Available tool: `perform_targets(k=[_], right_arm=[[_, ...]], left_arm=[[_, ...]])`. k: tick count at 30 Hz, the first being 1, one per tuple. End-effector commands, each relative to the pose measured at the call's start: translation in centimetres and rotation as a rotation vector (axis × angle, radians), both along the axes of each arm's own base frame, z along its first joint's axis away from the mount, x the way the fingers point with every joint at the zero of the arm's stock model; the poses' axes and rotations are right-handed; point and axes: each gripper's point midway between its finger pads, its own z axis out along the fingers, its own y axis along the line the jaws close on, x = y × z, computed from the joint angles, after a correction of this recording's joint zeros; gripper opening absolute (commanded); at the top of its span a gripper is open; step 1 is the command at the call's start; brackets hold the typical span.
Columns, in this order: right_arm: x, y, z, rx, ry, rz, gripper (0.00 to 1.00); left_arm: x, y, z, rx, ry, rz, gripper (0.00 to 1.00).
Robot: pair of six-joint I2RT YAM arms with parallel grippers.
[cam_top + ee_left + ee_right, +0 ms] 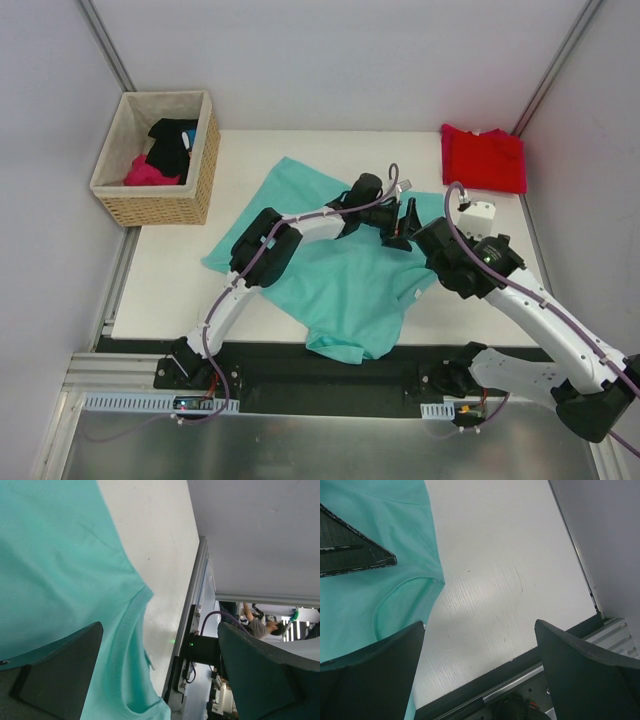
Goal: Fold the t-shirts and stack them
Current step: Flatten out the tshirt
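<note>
With my left gripper [160,630] and right gripper [480,625] both spread open and empty over the teal t-shirt [340,280], I judged its folding barely begun, the next move needing an edge pinched.

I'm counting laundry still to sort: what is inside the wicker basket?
Inside the basket a black garment shows, with a magenta-pink garment beside it at the near left. Anything beneath them, and the basket's floor, is covered and cannot be seen.
</note>
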Motion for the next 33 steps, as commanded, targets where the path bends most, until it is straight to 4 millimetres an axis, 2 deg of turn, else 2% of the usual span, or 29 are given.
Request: perform_targets(k=[1,6,8,9,10,11,12,13,16,17,21,23,26,28,29,30,31,32,33], right_arm=[[-0.1,-0.5,-0.6,-0.024,0.029,0.019,0.97],[-0.3,0.1,-1.7,0.009,0.054,0.034,0.97],[-0.6,0.3,-2.2,0.026,0.069,0.042,0.97],[-0.7,0.4,-2.4,0.032,0.07,0.042,0.97],[-0.8,0.3,-2.8,0.029,0.08,0.044,0.97],[-0.9,0.4,-2.8,0.036,0.082,0.047,0.97],[-1.0,0.4,-2.9,0.038,0.083,0.048,0.97],[-1.0,0.4,-3.1,0.035,0.091,0.049,0.97],[-1.1,0.3,-3.1,0.033,0.093,0.049,0.97],[-1.1,0.3,-3.1,0.032,0.094,0.048,0.97],[-0.9,0.3,-3.0,0.024,0.094,0.053,0.97],[-0.8,0.6,-3.1,0.022,0.102,0.06,0.97],[-0.4,1.2,-3.9,0.025,0.12,0.075,0.97],[-0.3,1.6,-4.3,0.025,0.139,0.083,0.97],[-0.3,1.9,-4.5,0.038,0.143,0.088,0.97],[-0.3,2.0,-4.6,0.043,0.147,0.089,0.97],[-0.3,2.1,-4.6,0.05,0.149,0.092,0.97],[-0.3,2.1,-4.8,0.051,0.154,0.094,0.97],[-0.4,2.2,-4.8,0.053,0.152,0.097,0.97]], left_arm=[[0.5,-0.9,3.0,-0.101,-0.024,-0.036,0.99],[2.5,-0.6,0.3,-0.06,-0.001,0.021,0.99],[4.2,0.0,-1.0,-0.043,0.011,0.052,0.99],[5.3,-0.1,-0.6,-0.042,0.005,0.071,0.99],[6.2,0.1,-1.8,-0.026,0.016,0.086,0.99],[7.8,0.8,-2.2,-0.016,0.018,0.113,0.99],[9.2,0.6,-0.6,-0.027,-0.003,0.126,0.99],[10.4,0.9,-2.4,0.0,0.016,0.151,0.99],[14.9,2.4,-2.7,-0.001,0.037,0.247,0.99],[16.8,3.8,-2.8,0.001,0.07,0.302,0.99],[20.0,7.5,-5.3,0.05,0.135,0.413,0.99],[20.8,8.8,-6.0,0.076,0.158,0.454,0.99],[22.7,11.2,-5.9,0.122,0.13,0.533,0.99],[24.9,13.0,-4.6,0.093,0.124,0.581,0.99],[26.2,13.4,-2.2,0.044,0.09,0.591,0.99],[27.0,14.1,-3.1,0.04,0.112,0.608,0.99],[28.4,15.5,-2.7,0.022,0.124,0.644,0.99],[29.3,16.1,-1.8,-0.002,0.102,0.664,0.99],[30.0,16.9,-1.8,-0.003,0.102,0.692,0.99]])
